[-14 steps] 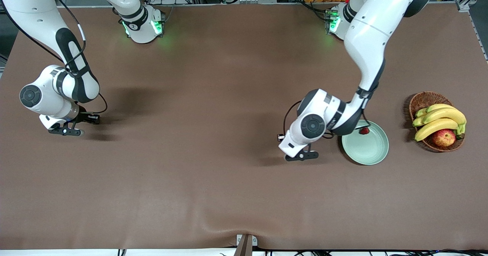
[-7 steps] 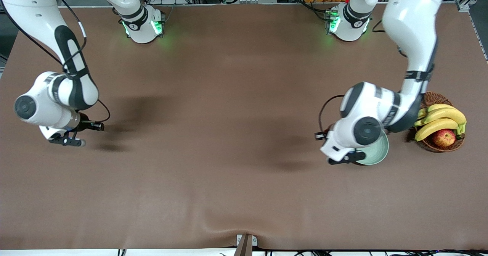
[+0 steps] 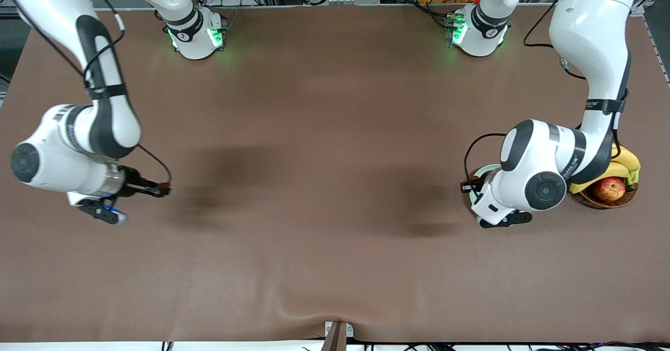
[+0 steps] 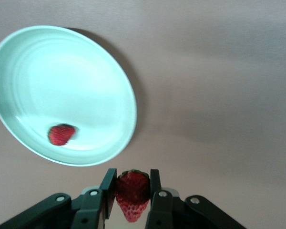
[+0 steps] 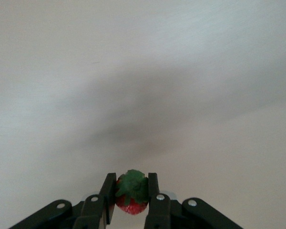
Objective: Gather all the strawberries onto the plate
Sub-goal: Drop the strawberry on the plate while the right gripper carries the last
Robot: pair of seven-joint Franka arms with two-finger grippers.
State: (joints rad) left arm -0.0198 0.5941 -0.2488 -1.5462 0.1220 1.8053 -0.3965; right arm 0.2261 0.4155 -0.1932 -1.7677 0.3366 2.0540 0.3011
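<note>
Lying in the mint plate (image 4: 62,71), 1 strawberry (image 4: 62,134) rests near the rim. A 2nd berry (image 4: 132,193) is pinched between the fingers (image 4: 108,191) of the left claw (image 4: 132,195), which is closed on it and hangs in the air just off the plate's rim, over bare brown surface (image 3: 324,183). In the front view the left arm's wrist covers most of the plate (image 3: 484,172), so only a sliver of its rim shows there, and the left claw (image 3: 505,220) shows just left of the wrist. A basket (image 3: 602,200) with bananas (image 3: 623,165) and an apple (image 3: 610,188) sits beside the plate, toward the left arm's end of the surface. The 3rd berry (image 5: 131,193), green cap showing, is clamped in the closed right claw (image 5: 131,195), up in the air over bare surface at the right arm's end, well apart from the plate. In the front view the right claw (image 3: 104,212) shows to the right of that arm's wrist.
</note>
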